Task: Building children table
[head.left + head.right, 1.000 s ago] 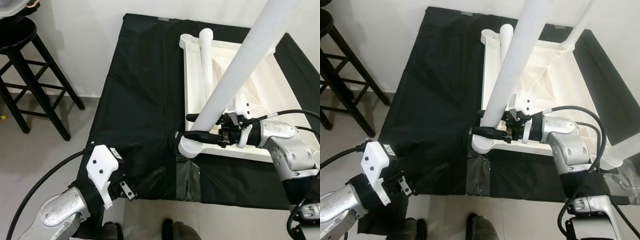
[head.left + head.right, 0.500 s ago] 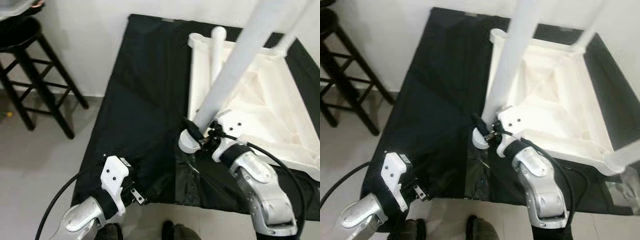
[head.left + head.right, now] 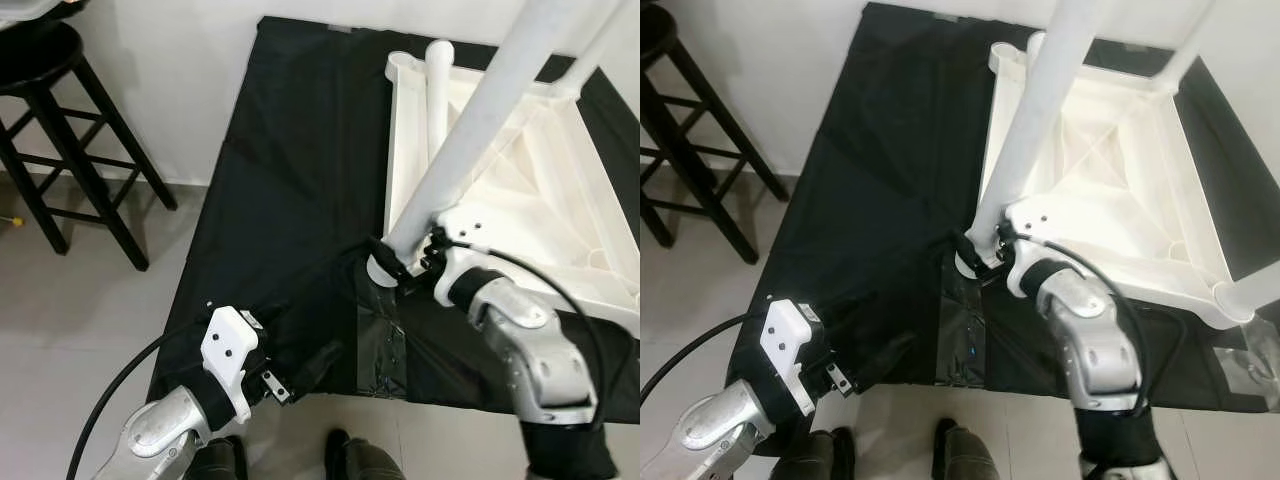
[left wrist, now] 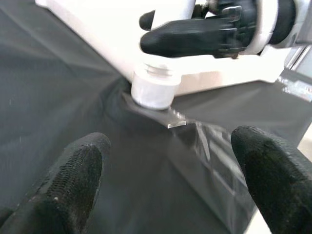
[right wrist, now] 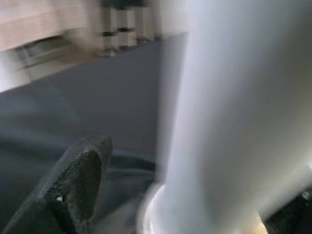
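Partway done: upturned tabletop [image 3: 520, 190] lies on a black sheet [image 3: 290, 180]; right gripper [image 3: 400, 262] clasps a leg [image 3: 470, 140] at its near corner, one loose leg [image 3: 437, 90] remains, left gripper [image 4: 170, 170] gapes idle.

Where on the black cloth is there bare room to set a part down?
The wide stretch of black cloth between the black wooden stool and the upturned white plastic tabletop is bare. It is crowded at the near corner, where the right gripper flanks a white tubular leg.
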Tool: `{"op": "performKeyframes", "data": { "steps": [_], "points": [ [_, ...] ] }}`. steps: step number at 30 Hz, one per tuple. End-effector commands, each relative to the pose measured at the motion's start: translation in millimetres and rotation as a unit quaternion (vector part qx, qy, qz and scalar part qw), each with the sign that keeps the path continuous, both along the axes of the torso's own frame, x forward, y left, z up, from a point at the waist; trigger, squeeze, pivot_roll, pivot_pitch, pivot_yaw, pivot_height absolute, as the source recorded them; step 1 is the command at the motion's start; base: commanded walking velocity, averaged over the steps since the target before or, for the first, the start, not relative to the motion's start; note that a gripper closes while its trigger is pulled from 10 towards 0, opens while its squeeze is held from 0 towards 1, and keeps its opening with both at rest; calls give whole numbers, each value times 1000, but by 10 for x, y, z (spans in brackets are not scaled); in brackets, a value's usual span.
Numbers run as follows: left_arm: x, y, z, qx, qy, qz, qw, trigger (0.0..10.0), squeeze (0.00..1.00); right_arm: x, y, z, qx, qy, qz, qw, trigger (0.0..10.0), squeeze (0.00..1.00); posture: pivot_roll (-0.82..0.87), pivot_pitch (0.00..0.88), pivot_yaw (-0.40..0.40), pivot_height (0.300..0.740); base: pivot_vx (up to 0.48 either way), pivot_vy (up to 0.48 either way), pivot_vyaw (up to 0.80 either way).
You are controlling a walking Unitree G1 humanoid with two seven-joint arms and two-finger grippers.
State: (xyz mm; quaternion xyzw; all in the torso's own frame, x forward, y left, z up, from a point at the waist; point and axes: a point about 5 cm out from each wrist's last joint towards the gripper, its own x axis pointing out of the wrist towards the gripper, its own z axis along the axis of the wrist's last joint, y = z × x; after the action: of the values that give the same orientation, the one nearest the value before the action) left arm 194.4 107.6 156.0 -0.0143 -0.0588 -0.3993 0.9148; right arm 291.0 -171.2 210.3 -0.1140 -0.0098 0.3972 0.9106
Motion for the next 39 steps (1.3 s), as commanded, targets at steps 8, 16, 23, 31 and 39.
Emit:
{"op": "performKeyframes", "data": {
  "steps": [8, 16, 23, 31, 39],
  "points": [
    [-35, 106, 115, 17, -22, 3, 1000, 10000, 0, 162, -136, 209, -42, 2, 162, 986, 10000, 0, 88, 249, -130, 740, 0, 0, 0],
    [-84, 51, 105, 25, -21, -11, 999, 10000, 0, 470, -83, 331, -33, -13, 189, 981, 7686, 0, 112, 241, -132, 740, 0, 0, 0],
    [-136, 47, 106, 30, -15, -14, 999, 10000, 0, 520, -72, 349, -36, 7, 246, 969, 0, 0, 125, 248, -138, 740, 0, 0, 0],
    [-150, 47, 104, 20, -12, -2, 1000, 10000, 0, 359, 126, -325, -19, 39, -13, 999, 0, 0, 65, 289, -170, 740, 0, 0, 0],
    [-156, 39, 98, 13, -5, -2, 1000, 10000, 0, -188, 227, -897, -35, 116, -252, 960, 0, 0, 51, 298, -128, 740, 0, 0, 0]
  ]
}}
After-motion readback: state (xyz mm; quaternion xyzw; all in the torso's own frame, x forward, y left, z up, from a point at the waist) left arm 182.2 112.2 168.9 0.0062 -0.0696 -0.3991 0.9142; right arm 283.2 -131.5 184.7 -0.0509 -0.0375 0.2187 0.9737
